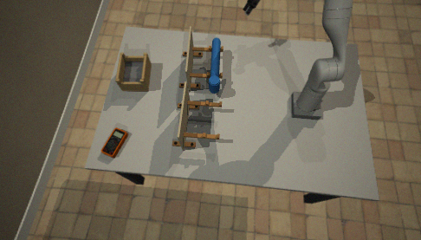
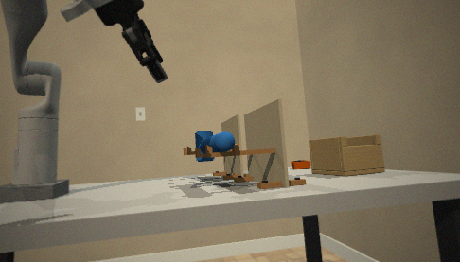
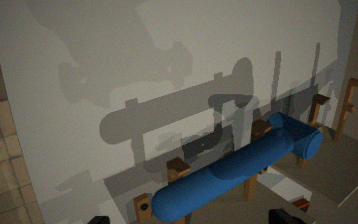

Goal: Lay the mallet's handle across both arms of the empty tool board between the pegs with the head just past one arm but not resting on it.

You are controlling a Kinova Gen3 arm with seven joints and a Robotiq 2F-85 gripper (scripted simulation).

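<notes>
The blue mallet (image 1: 215,63) (image 2: 220,141) (image 3: 235,167) lies across the two wooden arms of the far tool board (image 1: 189,50) (image 2: 265,140), with its head toward the other board. The empty tool board (image 1: 184,115) (image 2: 232,126) stands right beside it, and its two arms (image 1: 205,104) (image 1: 201,135) are bare. My gripper (image 1: 249,10) (image 2: 160,77) is open and empty. It hangs high above the table, behind the mallet's round handle end, tilted down toward it. In the wrist view only the fingertips show at the bottom edge.
A wooden box (image 1: 132,84) (image 2: 345,156) stands behind the boards, on their far side from the arm. An orange multimeter (image 1: 114,142) (image 2: 300,165) lies near the table's corner. The arm's base (image 1: 307,104) (image 2: 33,164) stands on the white table (image 1: 260,141).
</notes>
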